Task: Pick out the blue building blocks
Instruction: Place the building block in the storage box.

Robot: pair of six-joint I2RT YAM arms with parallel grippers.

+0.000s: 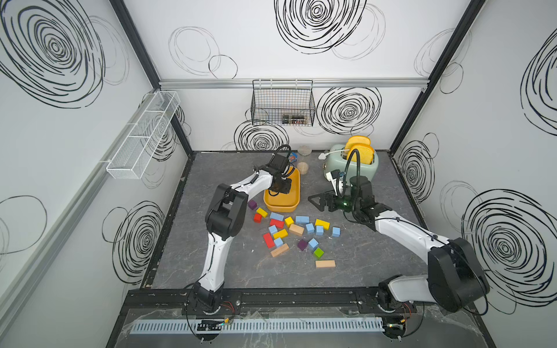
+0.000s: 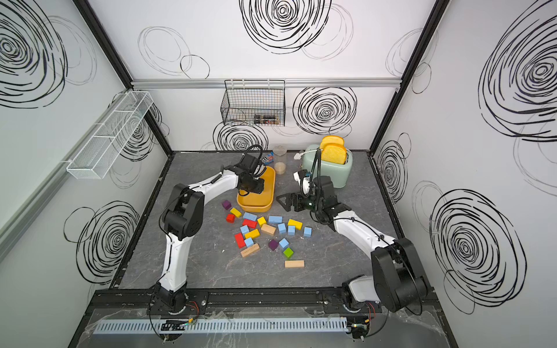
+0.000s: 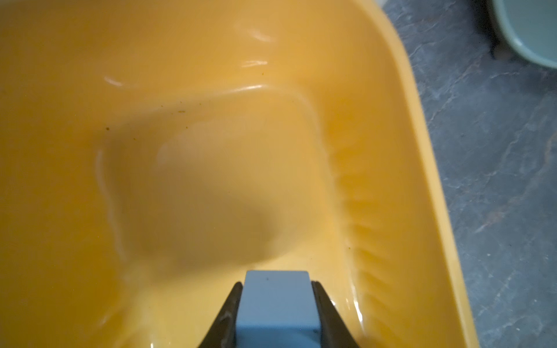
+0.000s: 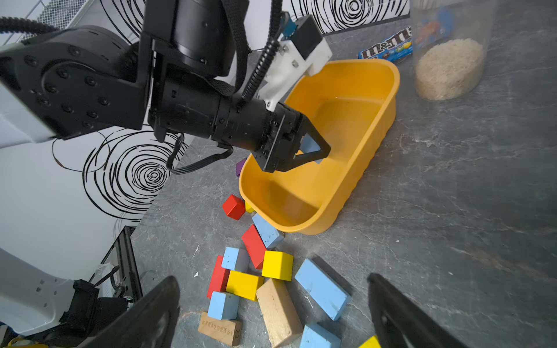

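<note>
Top views, left gripper [image 1: 283,188]: being held over the yellow tub [image 1: 281,208]; its jaws are being hidden from above.
Top views, loose blue building blocks [image 1: 302,219]: being shown scattered on the grey table [image 1: 361,256] just in front of the tub, mixed with other coloured blocks [image 1: 267,240].
Top views, right gripper [image 1: 316,201]: being held just beside the tub, grasping nothing.
Left wrist, held blue block [image 3: 277,304]: being clenched between the left fingers [image 3: 229,316] above the tub's floor.
Right wrist, right fingers [image 4: 150,310]: being shown spread wide, released, over the pile; the held blue block is being pinched within the tub's rim.
</note>
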